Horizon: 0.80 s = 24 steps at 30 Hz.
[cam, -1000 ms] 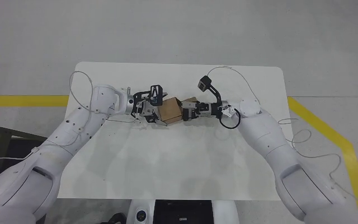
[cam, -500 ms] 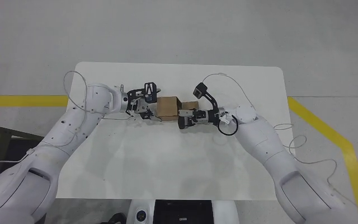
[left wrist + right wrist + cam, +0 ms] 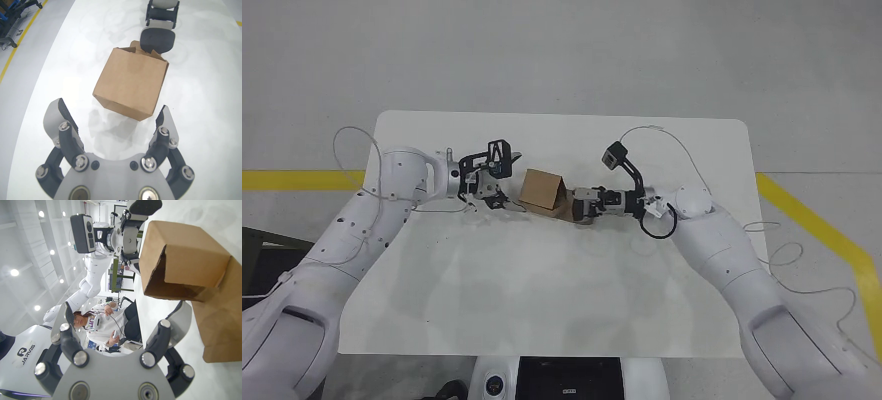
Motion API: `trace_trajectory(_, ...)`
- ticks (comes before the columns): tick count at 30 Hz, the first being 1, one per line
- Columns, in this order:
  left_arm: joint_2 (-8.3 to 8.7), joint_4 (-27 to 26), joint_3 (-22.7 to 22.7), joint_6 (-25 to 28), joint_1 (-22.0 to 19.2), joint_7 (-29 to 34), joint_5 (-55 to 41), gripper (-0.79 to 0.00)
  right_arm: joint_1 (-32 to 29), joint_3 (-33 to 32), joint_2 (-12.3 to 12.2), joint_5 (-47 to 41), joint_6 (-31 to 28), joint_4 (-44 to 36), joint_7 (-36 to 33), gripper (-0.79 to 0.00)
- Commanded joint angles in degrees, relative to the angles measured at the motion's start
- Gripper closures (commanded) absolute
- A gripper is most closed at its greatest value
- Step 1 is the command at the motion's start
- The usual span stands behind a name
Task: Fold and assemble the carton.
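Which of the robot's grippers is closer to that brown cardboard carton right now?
Right. The right gripper is at the brown cardboard carton's open end, by its flaps; the left gripper sits open just short of the opposite end, apart from it.

A white rounded-corner table (image 3: 542, 300) stands on a pale grey smooth floor (image 3: 562, 50). Yellow painted floor stripes (image 3: 292, 180) flank the table.
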<state>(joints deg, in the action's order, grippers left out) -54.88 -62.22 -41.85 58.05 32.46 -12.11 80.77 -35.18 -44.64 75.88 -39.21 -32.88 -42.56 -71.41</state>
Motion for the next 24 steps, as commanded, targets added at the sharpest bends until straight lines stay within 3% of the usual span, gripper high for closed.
trace_trajectory(1,-0.12,-0.4,0.2,0.0,0.2,0.3,-0.4,-0.785,0.0,-0.1,0.1,0.2,-1.3,0.3,1.3,-0.785)
trace_trajectory(16,-2.20,1.4,2.5,0.0,-1.0,1.6,-3.9,-0.785,2.4,2.8,2.9,-1.0,-4.0,3.5,4.0,-0.785)
trace_trajectory(24,-2.47,2.4,3.6,0.0,-1.6,0.9,-3.6,-0.785,2.9,4.5,5.1,-3.2,-4.9,5.7,4.9,-0.785)
